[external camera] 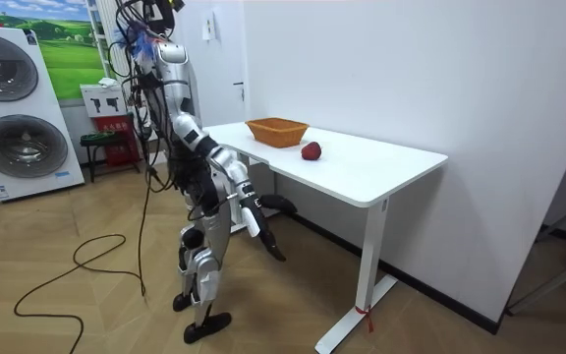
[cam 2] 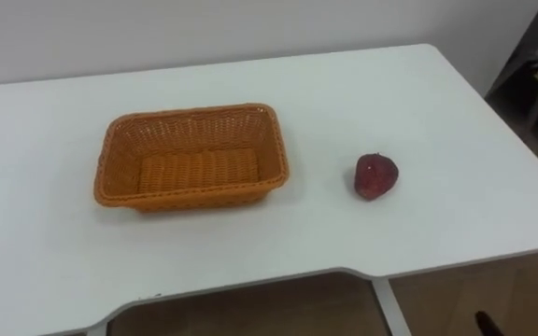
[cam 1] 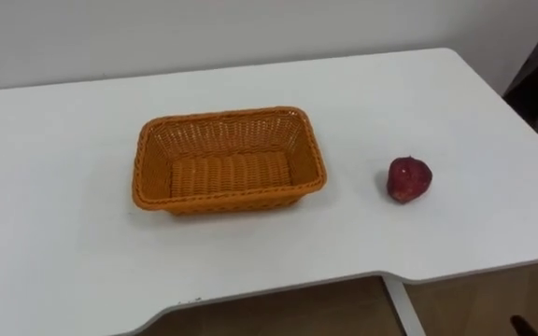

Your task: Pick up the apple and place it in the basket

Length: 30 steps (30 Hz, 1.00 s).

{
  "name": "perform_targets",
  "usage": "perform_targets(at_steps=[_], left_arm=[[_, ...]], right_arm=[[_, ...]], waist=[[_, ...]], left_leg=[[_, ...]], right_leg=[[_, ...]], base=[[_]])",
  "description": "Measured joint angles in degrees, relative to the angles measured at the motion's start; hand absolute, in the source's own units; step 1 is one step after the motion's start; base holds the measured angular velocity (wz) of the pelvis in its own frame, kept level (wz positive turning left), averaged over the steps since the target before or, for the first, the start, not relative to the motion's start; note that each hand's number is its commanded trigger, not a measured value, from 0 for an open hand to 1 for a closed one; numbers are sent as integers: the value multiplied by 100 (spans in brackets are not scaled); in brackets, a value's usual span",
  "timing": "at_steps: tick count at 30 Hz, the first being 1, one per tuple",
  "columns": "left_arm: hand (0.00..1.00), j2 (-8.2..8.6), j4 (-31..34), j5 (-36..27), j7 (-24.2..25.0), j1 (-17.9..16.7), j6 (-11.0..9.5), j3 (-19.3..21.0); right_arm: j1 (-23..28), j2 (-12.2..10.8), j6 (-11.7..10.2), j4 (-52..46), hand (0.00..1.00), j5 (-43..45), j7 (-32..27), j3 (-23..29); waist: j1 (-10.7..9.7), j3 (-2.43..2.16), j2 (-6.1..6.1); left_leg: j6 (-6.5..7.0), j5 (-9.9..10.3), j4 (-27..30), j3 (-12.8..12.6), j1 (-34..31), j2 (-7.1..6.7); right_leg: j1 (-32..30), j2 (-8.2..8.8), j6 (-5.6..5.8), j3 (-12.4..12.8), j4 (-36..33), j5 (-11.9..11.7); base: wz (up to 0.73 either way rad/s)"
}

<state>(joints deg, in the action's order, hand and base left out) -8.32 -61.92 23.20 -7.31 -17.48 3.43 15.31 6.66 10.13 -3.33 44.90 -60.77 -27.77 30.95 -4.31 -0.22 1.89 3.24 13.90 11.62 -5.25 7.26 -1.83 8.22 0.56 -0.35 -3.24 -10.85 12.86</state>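
A dark red apple lies on the white table, a little to the right of an orange wicker basket that has nothing in it. In the room view I stand at the table's long front edge, facing the basket and the apple. Both arms hang below the tabletop. My right hand is low in front of my legs, and my left hand is just under the table edge. The fingers of both look straight and hold nothing.
The table stands against a white wall, and its right end is open to the floor. Washing machines and a small stool stand behind me at the room view's left.
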Motion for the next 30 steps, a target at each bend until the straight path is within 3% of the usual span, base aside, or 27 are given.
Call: perform_targets(at_steps=[5, 8, 11, 14, 18, 22, 30], left_arm=[[0, -2, 117, -3, 2, 45, 1, -45], [0, -3, 184, -8, 18, 41, 6, -92], [0, -19, 170, -1, 19, 28, 29, -234], [0, -17, 150, -4, 19, 38, 29, -324], [0, -20, 151, -21, 15, 43, 20, -436], [0, -21, 156, -14, 28, 52, 15, -669], [0, -156, 182, 3, 212, 265, 3, -987]], right_arm=[[-198, 148, -92, -812, 0, 386, -849, 19], [-284, 227, -96, -1842, 0, 1170, -1334, 9], [-494, 407, -272, -2468, 0, 1934, -1710, -129], [-528, 447, -343, -3080, 0, 2420, -1916, -269], [-533, 465, -372, -3439, 0, 3352, -1910, -490], [-575, 524, -396, -3457, 0, 3738, -1661, -819], [-614, 791, -391, -3701, 0, 4485, -414, -1985]], waist=[[-26, 2, -11], [-15, 7, -3], [3, 15, 11], [106, 24, 33], [241, 38, 49], [287, 45, 71], [394, 48, 112]], left_leg=[[0, 0, 15, -15, -52, -4], [5, -7, 15, 15, -99, -4], [4, -7, 23, 36, -138, -4], [-1, -9, 62, 55, -174, -9], [-2, -12, 50, 50, -204, 1], [-1, -12, 35, 60, -205, 10], [-3, -14, 55, 73, -227, 22]], right_leg=[[-50, 1, 1, 9, -62, 0], [-118, -1, 1, 25, -93, 0], [-135, 0, 1, 7, -82, -1], [-165, -6, 0, -5, -75, -1], [-232, -2, 0, -6, -81, -1], [-234, 1, 0, -13, -79, -1], [-232, 20, 1, -96, -69, -2]], base=[[-1], [-1], [4], [3], [0], [0], [2]])
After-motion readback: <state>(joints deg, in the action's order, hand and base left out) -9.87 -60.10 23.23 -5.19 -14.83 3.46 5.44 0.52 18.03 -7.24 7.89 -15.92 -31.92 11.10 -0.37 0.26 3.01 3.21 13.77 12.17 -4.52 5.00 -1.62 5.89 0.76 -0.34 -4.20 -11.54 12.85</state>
